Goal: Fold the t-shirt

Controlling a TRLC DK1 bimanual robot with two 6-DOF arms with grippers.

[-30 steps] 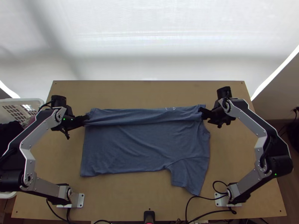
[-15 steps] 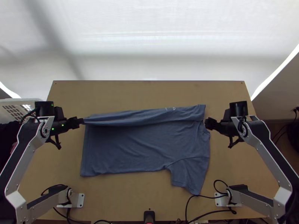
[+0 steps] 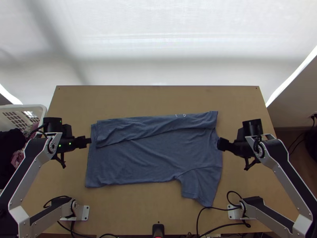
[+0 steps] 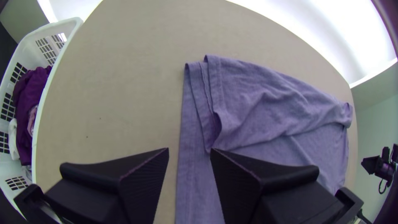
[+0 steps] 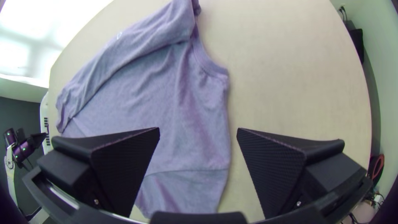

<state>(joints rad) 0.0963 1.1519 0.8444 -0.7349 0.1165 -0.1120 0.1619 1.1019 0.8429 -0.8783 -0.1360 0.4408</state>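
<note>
The blue t-shirt (image 3: pixel 154 154) lies on the table with its far side folded over in a long strip (image 3: pixel 158 125); one sleeve (image 3: pixel 202 184) points toward the near edge. My left gripper (image 3: pixel 89 141) is at the hem end, at the shirt's left edge, and my right gripper (image 3: pixel 219 143) is at the collar end. In the left wrist view, my left gripper (image 4: pixel 189 151) stands open above the hem, holding nothing. In the right wrist view, my right gripper (image 5: pixel 198 132) is open over the collar-side edge, also holding nothing.
A white basket (image 3: pixel 37 109) with dark clothes stands beyond the table's left edge. Bare wood (image 3: pixel 158 99) runs along the table's far side. Black cables (image 3: pixel 222 226) cross the near edge by the right arm's base.
Both grippers have let go of the folded strip, moved outward and then nearer the table's front edge. At the hem end the strip has dropped flat and spread toward the near side.
</note>
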